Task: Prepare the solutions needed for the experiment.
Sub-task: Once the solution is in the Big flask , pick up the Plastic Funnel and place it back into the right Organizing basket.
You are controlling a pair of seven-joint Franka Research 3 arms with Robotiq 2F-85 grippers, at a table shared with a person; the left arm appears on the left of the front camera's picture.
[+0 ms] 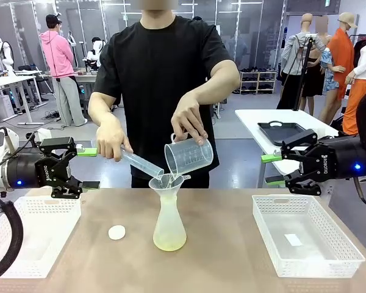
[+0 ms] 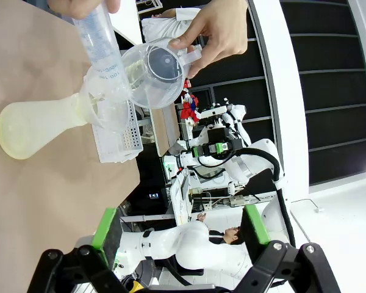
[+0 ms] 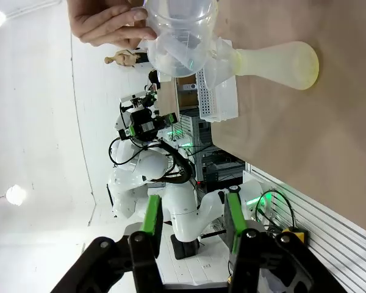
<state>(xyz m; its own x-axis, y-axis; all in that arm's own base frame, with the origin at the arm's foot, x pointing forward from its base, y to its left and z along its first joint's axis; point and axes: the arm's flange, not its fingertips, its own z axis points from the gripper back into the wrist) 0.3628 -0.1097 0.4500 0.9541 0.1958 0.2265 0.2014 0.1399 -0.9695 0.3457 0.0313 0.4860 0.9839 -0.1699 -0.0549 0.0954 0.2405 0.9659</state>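
Left end effector (image 1: 88,167) gapes empty; right end effector (image 1: 272,169) seemingly half-open, empty.

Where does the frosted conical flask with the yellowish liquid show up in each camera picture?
Front view: the conical flask stands upright on the table, lower middle of the picture.
Left wrist view: the flask is at upper left, sideways in the picture, base pointing left.
Right wrist view: the flask is at upper right, sideways, base pointing right.
Shared landmark: the clear measuring beaker that the person tips at the flask's mouth.
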